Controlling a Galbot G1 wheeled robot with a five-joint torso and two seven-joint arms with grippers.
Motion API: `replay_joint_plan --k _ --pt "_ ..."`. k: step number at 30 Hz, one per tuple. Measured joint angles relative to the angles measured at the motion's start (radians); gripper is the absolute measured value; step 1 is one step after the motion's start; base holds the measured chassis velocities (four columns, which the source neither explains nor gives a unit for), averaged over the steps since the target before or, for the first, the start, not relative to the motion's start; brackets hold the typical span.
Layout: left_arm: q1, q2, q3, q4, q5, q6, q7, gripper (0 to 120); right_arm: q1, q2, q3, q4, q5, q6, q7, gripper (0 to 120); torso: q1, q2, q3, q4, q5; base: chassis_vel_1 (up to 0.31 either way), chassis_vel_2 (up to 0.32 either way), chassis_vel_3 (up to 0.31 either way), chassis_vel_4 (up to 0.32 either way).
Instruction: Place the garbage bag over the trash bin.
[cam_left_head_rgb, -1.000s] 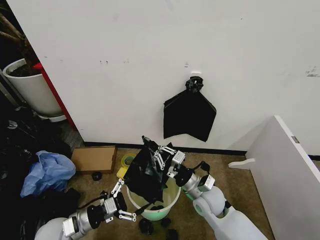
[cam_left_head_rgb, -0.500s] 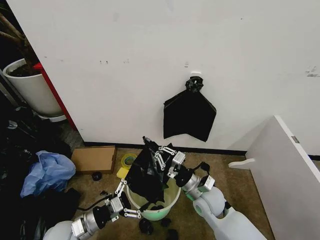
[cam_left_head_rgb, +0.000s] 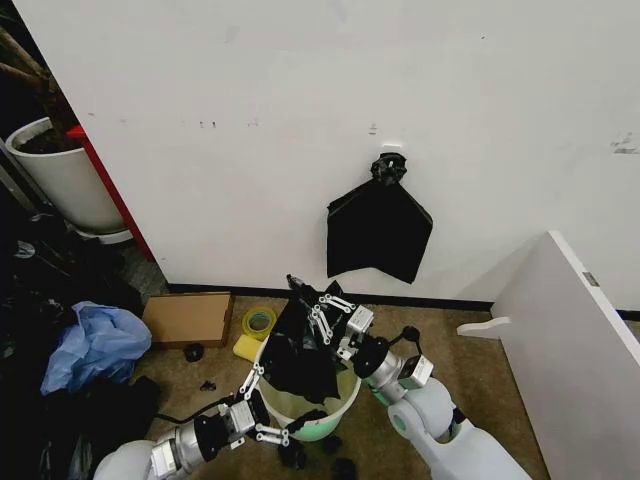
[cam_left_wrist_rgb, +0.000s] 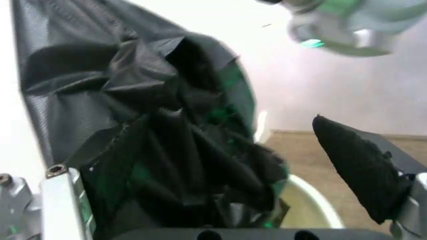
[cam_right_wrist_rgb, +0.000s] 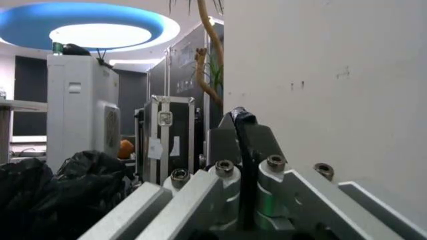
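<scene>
Crumpled garbage bag (cam_left_wrist_rgb: 167, 145) above trash bin (cam_left_wrist_rgb: 310, 210)

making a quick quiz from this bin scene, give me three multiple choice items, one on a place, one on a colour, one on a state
1. Where does the garbage bag hang?
A. over the trash bin's mouth
B. on the cardboard sheet
C. inside the planter

2. What colour is the crumpled plastic on the floor to the robot's left?
A. red
B. blue
C. yellow

3. How is the right hand?
A. open, away from the bag
B. resting on the floor
C. shut on the bag's top edge

Answers:
1 A, the black sack droops into the cream bucket.
2 B, it lies pale blue beside the cardboard.
3 C, the right wrist view shows its fingers pinching a black fold; the left hand is open at the bin's near side.
</scene>
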Motion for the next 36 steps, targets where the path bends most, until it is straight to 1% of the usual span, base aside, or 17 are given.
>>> replay_joint_plan --k 2,4,6,7,9,12,15,17,18,19,22,23,26,27,29,35,36 --pt "0.000 -0.004 0.008 0.003 0.023 0.000 -0.053 96 -0.003 0.001 0.000 0.003 -0.002 0.000 0.000 0 0.000 0.000 0.000 0.0001 0.0000 0.000 0.000 0.000 0.000" --pt "-0.001 -0.005 0.020 0.011 0.067 -0.001 -0.156 96 -0.009 0.001 0.000 0.009 -0.003 -0.001 0.000 0 0.000 0.000 0.000 0.0000 0.0000 0.000 0.000 0.000 0.000" --pt "-0.004 -0.005 0.028 0.018 0.087 0.000 -0.228 96 -0.013 0.001 0.001 0.012 -0.005 -0.001 0.000 0 0.000 0.000 0.000 0.0000 0.0000 0.000 0.000 0.000 0.000" --pt "-0.007 -0.005 0.032 0.021 0.091 0.004 -0.257 95 -0.015 0.001 0.001 0.012 -0.006 -0.001 0.000 0 0.000 0.000 0.000 0.0000 0.0000 0.000 0.000 0.000 0.000" --pt "-0.009 -0.005 0.033 0.022 0.092 0.006 -0.269 94 -0.016 0.001 0.001 0.012 -0.006 -0.001 0.000 0 0.000 0.000 0.000 0.0000 0.0000 0.000 0.000 0.000 0.000" --pt "-0.018 -0.005 0.044 0.030 0.108 0.013 -0.344 84 -0.020 0.001 0.002 0.012 -0.009 -0.001 0.000 0 0.000 0.000 0.000 0.0000 0.0001 0.000 0.000 0.000 0.000" --pt "-0.023 -0.007 0.053 0.039 0.113 0.014 -0.399 71 -0.024 0.000 0.003 0.013 -0.010 0.000 0.000 0 0.000 0.000 0.000 0.0000 0.0000 0.000 0.000 0.000 0.000" --pt "-0.023 -0.007 0.053 0.039 0.113 0.014 -0.403 71 -0.025 0.000 0.003 0.013 -0.010 0.000 0.000 0 0.000 0.000 0.000 0.0000 0.0000 0.000 0.000 0.000 0.000" --pt "-0.024 -0.007 0.053 0.041 0.108 0.015 -0.415 63 -0.026 0.000 0.003 0.012 -0.010 0.001 0.000 0 0.000 0.000 0.000 0.0000 0.0000 0.000 0.000 0.000 0.000" --pt "-0.024 -0.007 0.053 0.041 0.102 0.015 -0.418 61 -0.027 0.000 0.003 0.011 -0.011 0.002 0.000 0 0.000 0.000 0.000 0.0000 0.0000 0.000 0.000 0.000 0.000" --pt "-0.024 -0.005 0.045 0.041 0.087 0.015 -0.419 48 -0.030 -0.001 0.003 0.009 -0.013 0.005 0.000 0 0.000 0.000 0.000 0.0000 0.0000 0.000 0.000 0.000 0.000" --pt "-0.024 -0.005 0.045 0.041 0.087 0.015 -0.419 48 -0.030 -0.001 0.003 0.009 -0.013 0.005 0.000 0 0.000 0.000 0.000 0.0000 0.0000 0.000 0.000 0.000 0.000" --pt "-0.021 -0.002 0.037 0.036 0.069 0.015 -0.426 34 -0.034 -0.001 0.001 0.006 -0.017 0.009 0.000 0 0.000 0.000 0.000 0.0001 0.0000 0.000 0.000 0.000 0.000" --pt "-0.017 -0.001 0.034 0.032 0.054 0.015 -0.428 27 -0.036 -0.001 0.000 0.005 -0.019 0.011 0.000 0 0.000 0.000 0.000 0.0000 0.0000 0.000 0.000 0.000 0.000" --pt "-0.016 -0.001 0.033 0.031 0.051 0.015 -0.429 26 -0.037 -0.001 0.000 0.004 -0.020 0.012 0.000 0 0.000 0.000 0.000 0.0001 0.0000 0.000 0.000 0.000 0.000" --pt "-0.009 0.004 0.011 0.011 -0.030 0.021 -0.434 0 -0.046 -0.005 0.002 -0.004 -0.030 0.020 0.000 0 0.000 0.000 0.000 0.0000 -0.0001 0.000 0.000 0.000 0.000" --pt "-0.009 0.004 0.011 0.011 -0.030 0.021 -0.434 0 -0.046 -0.005 0.002 -0.004 -0.030 0.020 0.000 0 0.000 0.000 0.000 0.0000 -0.0001 0.000 0.000 0.000 0.000"
